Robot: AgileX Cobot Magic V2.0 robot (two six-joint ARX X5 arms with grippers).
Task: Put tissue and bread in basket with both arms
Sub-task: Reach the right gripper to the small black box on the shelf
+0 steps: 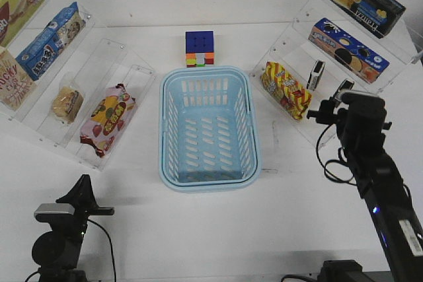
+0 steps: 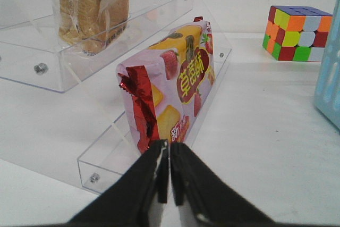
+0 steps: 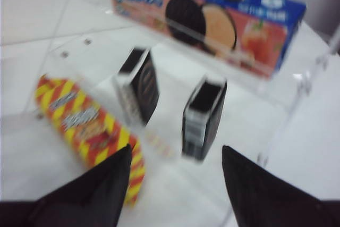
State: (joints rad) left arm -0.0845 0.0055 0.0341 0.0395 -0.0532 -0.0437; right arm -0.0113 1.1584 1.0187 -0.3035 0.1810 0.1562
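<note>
The light-blue basket stands empty at the table's middle; its edge shows in the left wrist view. The bread lies on the left clear shelf, also in the left wrist view. My left gripper is shut and empty, low at the front left, short of the shelf. Two black tissue packs stand on edge on the right shelf. In the right wrist view they are the left pack and the right pack. My right gripper is open just before the right pack.
A pink-red-yellow packet lies on the lowest left shelf, right ahead of my left gripper. A Rubik's cube stands behind the basket. A red-yellow striped packet lies beside the tissue packs. Snack boxes fill the upper shelves.
</note>
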